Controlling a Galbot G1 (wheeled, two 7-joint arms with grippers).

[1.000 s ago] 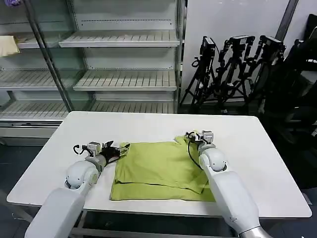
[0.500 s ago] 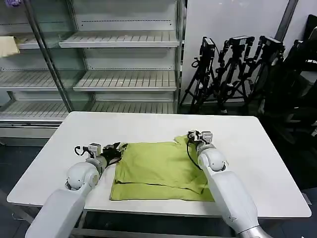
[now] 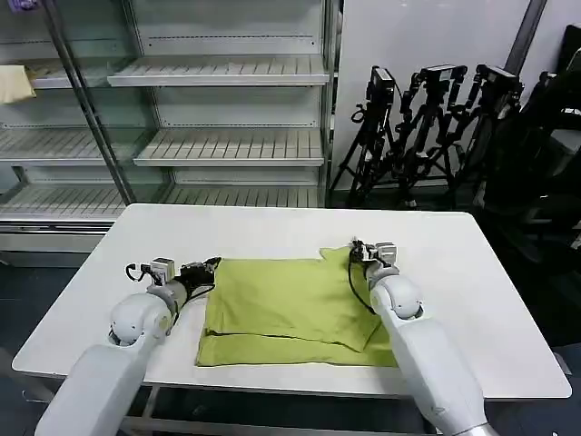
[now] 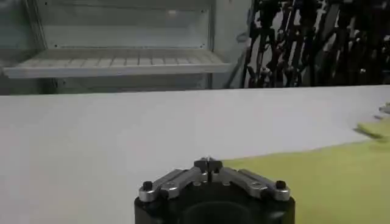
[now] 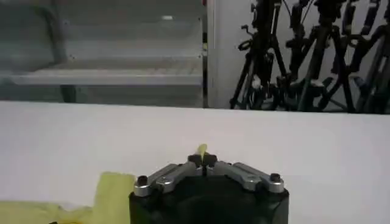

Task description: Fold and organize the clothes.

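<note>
Lime-green cloth lies in the middle of the white table (image 3: 454, 263): it is the T-shirt (image 3: 286, 309), folded over on itself, with a second layer peeking out along the near edge. A moment ago the shirt looked bunched and its left edge sat closer to the middle. Now the left edge has been drawn out toward the left and the top layer lies flatter. I think this means the robot is tugging the fold smooth, so the folding is well along but not finished.

The left gripper (image 3: 207, 270) is at the shirt's far left corner, raised above the table. In the left wrist view its fingers (image 4: 208, 164) are pressed together, right at the edge of the green cloth. I cannot tell if any cloth is caught between them.

The right gripper (image 3: 356, 253) is at the far right corner. Its fingers (image 5: 202, 159) are pinched on a little tip of green cloth.
</note>
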